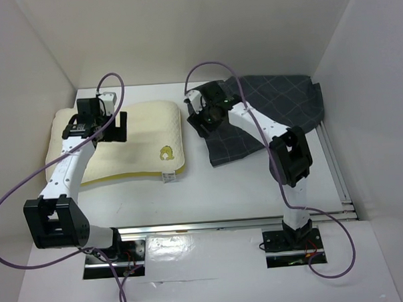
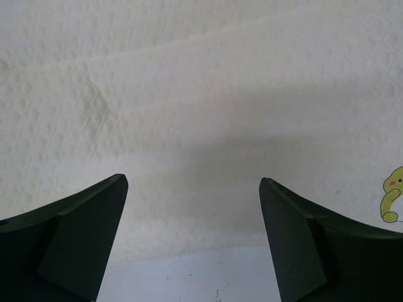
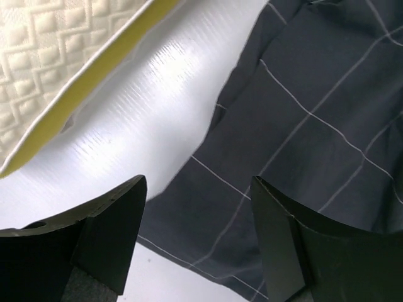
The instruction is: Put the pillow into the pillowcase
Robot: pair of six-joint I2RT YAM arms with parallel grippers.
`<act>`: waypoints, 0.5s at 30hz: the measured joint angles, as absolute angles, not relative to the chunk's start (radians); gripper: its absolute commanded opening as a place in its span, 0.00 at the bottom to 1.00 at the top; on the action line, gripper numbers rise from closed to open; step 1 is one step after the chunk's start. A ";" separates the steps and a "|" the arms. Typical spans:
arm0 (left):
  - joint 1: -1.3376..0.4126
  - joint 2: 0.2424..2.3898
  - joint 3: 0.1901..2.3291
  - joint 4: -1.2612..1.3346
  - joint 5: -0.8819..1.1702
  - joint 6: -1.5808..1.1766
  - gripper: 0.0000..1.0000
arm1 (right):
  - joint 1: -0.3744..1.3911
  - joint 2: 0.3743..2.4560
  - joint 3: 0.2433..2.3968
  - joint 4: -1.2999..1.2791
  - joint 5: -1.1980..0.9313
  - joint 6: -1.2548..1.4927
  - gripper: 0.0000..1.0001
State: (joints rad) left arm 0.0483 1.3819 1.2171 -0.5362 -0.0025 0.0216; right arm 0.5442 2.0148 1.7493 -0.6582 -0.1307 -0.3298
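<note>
Left gripper (image 1: 113, 127) hangs wide open over the left part of the pillow (image 1: 147, 136), gripping nothing; right gripper (image 1: 201, 123) is spread wide too, empty, above the left edge of the pillowcase (image 1: 279, 101); pillow lies flat on the table (image 1: 210, 197), left of the pillowcase, a bare strip between them.

No readable text, only a yellow animal emblem (image 1: 166, 152) on the pillow (image 1: 141, 137)

Tool (image 3: 198, 182) spread above pillowcase (image 3: 315, 126) edge, pillow (image 3: 50, 50) near.
</note>
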 measured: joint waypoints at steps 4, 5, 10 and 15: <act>0.048 1.380 1.206 -0.538 -0.022 0.022 1.00 | 0.576 2.067 1.777 -0.658 -0.095 -0.320 0.67; 0.048 1.380 1.203 -0.540 -0.024 0.023 1.00 | 0.582 2.086 1.788 -0.657 -0.087 -0.318 0.67; 0.048 1.374 1.186 -0.540 -0.032 0.027 1.00 | 0.587 2.167 1.824 -0.657 -0.043 -0.303 0.59; 0.048 1.371 1.176 -0.538 -0.042 0.033 1.00 | 0.584 2.215 1.867 -0.657 -0.006 -0.298 0.54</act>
State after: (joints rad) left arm 0.0479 1.3708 1.1759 -0.5385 -0.0422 0.0334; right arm 0.5838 2.2154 1.8671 -0.6567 -0.0055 -0.2981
